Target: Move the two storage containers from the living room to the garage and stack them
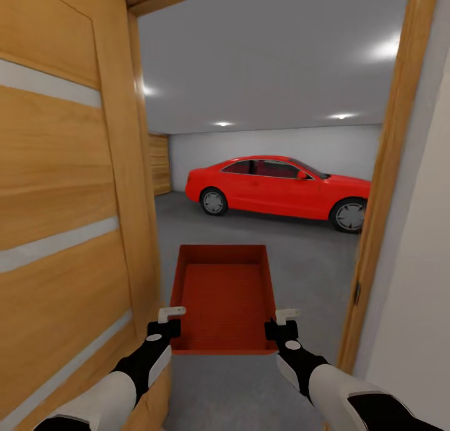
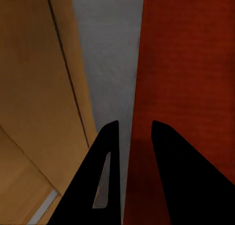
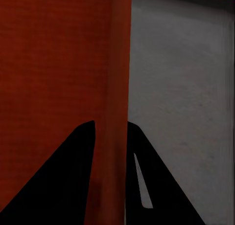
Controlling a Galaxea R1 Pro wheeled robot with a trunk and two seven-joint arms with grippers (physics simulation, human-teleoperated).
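So the orange-red container (image 1: 225, 297) hangs in the air between the two grippers, right in the doorway to the garage, held above the grey floor (image 1: 312, 262). Its open top faces up and its long axis runs straight ahead toward the red car (image 1: 278, 187), short end nearest the robot. The left gripper (image 1: 170, 322) is clamped over the container's left wall near the closest corner, one finger (image 2: 105, 186) outside, the other inside. The right gripper (image 1: 282, 323) pinches the right wall the same way. The wooden door (image 1: 62, 187) stands open just left of the container, and the door frame (image 1: 384, 187) is to its right.
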